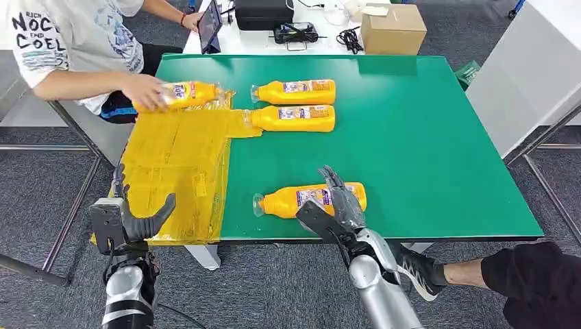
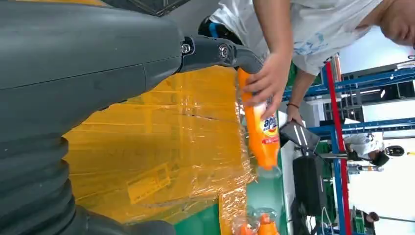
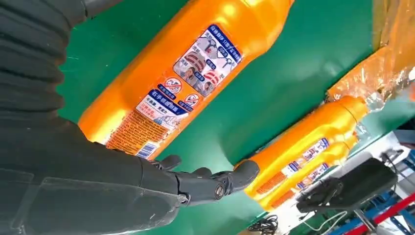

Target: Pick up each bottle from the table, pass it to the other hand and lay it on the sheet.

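Four orange bottles lie on the green table (image 1: 425,151). The nearest bottle (image 1: 281,202) (image 3: 186,73) lies by the front edge. My right hand (image 1: 337,205) (image 3: 195,183) hovers over its label with fingers stretched out and thumb apart, not closed around it. Two more bottles (image 1: 294,91) (image 1: 293,118) (image 3: 298,156) lie side by side farther back. A fourth bottle (image 1: 188,94) (image 2: 262,132) rests on the far end of the yellow sheet (image 1: 178,164) (image 2: 161,147) under a person's hand (image 1: 145,90) (image 2: 266,81). My left hand (image 1: 130,218) (image 2: 98,83) hangs empty with fingers apart at the sheet's near left corner.
A person in a white T-shirt (image 1: 62,41) sits at the table's far left. A cardboard box (image 1: 392,29), a tablet (image 1: 209,26) and cables sit on the white desk behind. Another person's leg and shoe (image 1: 438,271) reach in under the front right edge.
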`<action>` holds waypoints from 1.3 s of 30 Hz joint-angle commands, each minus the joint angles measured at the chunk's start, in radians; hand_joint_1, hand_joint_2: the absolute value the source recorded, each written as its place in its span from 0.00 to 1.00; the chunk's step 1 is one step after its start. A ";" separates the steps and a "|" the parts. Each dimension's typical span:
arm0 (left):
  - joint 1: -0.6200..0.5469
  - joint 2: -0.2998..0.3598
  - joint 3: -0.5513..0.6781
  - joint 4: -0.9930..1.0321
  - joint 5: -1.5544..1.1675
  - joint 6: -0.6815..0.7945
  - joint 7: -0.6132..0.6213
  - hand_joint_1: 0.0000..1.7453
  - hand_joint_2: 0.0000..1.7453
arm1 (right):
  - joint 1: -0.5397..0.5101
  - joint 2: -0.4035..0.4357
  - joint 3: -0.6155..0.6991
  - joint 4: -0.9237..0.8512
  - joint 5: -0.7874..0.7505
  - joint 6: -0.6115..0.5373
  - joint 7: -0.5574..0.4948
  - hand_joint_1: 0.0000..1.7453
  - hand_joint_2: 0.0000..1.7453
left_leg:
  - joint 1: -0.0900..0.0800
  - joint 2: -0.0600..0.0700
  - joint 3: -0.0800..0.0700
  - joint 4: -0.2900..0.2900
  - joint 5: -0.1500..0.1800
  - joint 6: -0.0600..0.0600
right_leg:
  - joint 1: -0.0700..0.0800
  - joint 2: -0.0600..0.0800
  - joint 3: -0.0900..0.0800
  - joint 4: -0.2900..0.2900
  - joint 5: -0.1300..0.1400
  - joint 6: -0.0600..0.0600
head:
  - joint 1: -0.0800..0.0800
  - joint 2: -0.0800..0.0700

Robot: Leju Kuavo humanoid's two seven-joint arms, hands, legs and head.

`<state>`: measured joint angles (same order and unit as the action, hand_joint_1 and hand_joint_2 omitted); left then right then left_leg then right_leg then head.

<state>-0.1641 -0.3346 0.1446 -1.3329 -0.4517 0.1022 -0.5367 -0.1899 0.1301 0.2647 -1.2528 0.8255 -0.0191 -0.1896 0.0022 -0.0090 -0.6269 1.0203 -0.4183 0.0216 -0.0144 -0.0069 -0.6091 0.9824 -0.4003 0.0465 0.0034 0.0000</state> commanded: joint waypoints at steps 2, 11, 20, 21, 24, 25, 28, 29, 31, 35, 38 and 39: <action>0.017 -0.003 -0.028 0.045 0.001 -0.026 0.006 0.00 1.00 | -0.095 -0.072 0.066 0.135 0.008 0.033 0.032 0.00 1.00 | 0.000 0.001 0.002 -0.001 -0.001 0.000 | 0.000 0.001 0.002 -0.001 0.000 -0.001 | 0.000 0.000; -0.003 0.001 -0.031 0.100 0.006 -0.033 0.006 0.00 1.00 | -0.184 -0.149 0.180 0.274 0.036 0.076 0.061 0.00 1.00 | 0.000 0.001 0.004 -0.001 -0.001 0.000 | 0.000 0.001 0.004 -0.002 -0.001 -0.001 | 0.000 0.000; -0.007 0.000 -0.016 0.131 0.013 -0.051 0.009 0.00 1.00 | -0.280 -0.203 0.254 0.293 0.103 0.090 0.101 0.00 1.00 | -0.001 0.001 0.003 0.000 -0.001 0.000 | -0.001 0.001 0.002 0.000 0.000 -0.001 | 0.000 0.000; -0.009 0.001 -0.016 0.135 0.013 -0.054 0.009 0.00 1.00 | -0.293 -0.205 0.264 0.299 0.106 0.103 0.100 0.00 1.00 | 0.000 0.002 0.005 -0.001 -0.001 -0.001 | 0.000 0.002 0.004 -0.001 -0.001 -0.001 | 0.000 0.000; -0.020 -0.001 -0.021 0.148 0.015 -0.068 0.008 0.00 1.00 | -0.333 -0.205 0.301 0.353 0.097 0.141 0.088 0.00 1.00 | 0.000 0.002 0.003 0.000 -0.001 -0.001 | 0.000 0.002 0.002 0.000 0.000 -0.001 | 0.000 0.000; -0.023 -0.001 -0.025 0.151 0.015 -0.072 0.007 0.00 1.00 | -0.341 -0.206 0.312 0.370 0.095 0.145 0.086 0.00 1.00 | -0.001 0.003 0.005 0.000 -0.002 -0.001 | 0.000 0.002 0.004 0.000 -0.001 -0.002 | 0.000 0.000; -0.026 -0.003 -0.032 0.155 0.014 -0.076 0.007 0.00 1.00 | -0.356 -0.202 0.335 0.407 0.091 0.148 0.078 0.00 1.00 | 0.000 0.001 0.005 0.000 -0.002 -0.001 | 0.000 0.001 0.004 0.000 -0.001 -0.002 | 0.000 0.000; -0.026 -0.003 -0.035 0.156 0.015 -0.077 0.007 0.00 1.00 | -0.360 -0.203 0.344 0.416 0.090 0.148 0.076 0.00 1.00 | 0.000 0.001 0.003 0.000 -0.001 -0.001 | 0.000 0.001 0.003 -0.001 0.000 -0.001 | 0.000 0.000; -0.025 -0.003 -0.036 0.155 0.016 -0.078 0.007 0.00 1.00 | -0.361 -0.205 0.352 0.419 0.085 0.146 0.072 0.00 1.00 | 0.000 0.001 0.004 0.000 -0.001 -0.001 | 0.000 0.000 0.004 -0.001 -0.001 -0.001 | 0.000 0.000; -0.026 -0.003 -0.037 0.164 0.020 -0.084 0.011 0.00 1.00 | -0.358 -0.212 0.372 0.417 0.077 0.145 0.071 0.00 1.00 | 0.000 0.001 0.004 0.000 -0.001 -0.001 | 0.000 0.001 0.004 0.000 -0.001 -0.001 | 0.000 0.000; -0.025 -0.004 -0.037 0.164 0.020 -0.084 0.011 0.00 1.00 | -0.356 -0.213 0.373 0.418 0.077 0.145 0.071 0.00 1.00 | 0.000 0.001 0.007 0.000 -0.003 -0.001 | 0.001 0.001 0.007 0.000 -0.002 -0.002 | 0.000 0.000; -0.025 -0.004 -0.037 0.164 0.020 -0.084 0.011 0.00 1.00 | -0.356 -0.213 0.373 0.418 0.077 0.145 0.071 0.00 1.00 | 0.000 0.000 0.005 0.000 -0.001 -0.001 | 0.000 0.000 0.005 -0.001 -0.001 -0.001 | 0.000 0.000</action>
<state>-0.1611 -0.3323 0.1118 -1.2344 -0.4330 0.0195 -0.5314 -0.4900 -0.0607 0.5623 -0.9262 0.9064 0.1186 -0.1114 0.0020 -0.0089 -0.6270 1.0206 -0.4181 0.0218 -0.0146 -0.0068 -0.6093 0.9823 -0.4001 0.0468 0.0031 0.0000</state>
